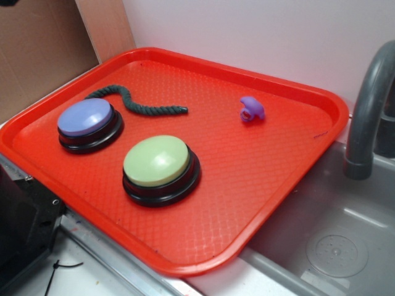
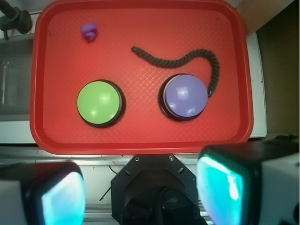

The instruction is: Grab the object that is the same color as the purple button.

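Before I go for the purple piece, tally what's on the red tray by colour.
Purple: 2, the purple button and the small purple piece
Green: 2, the pale green button and the dark green rope
Total: 4

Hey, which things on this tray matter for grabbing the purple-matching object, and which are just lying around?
For the job:
purple piece
purple button
gripper, open, off the tray

Lying about:
green button
rope
tray
faucet
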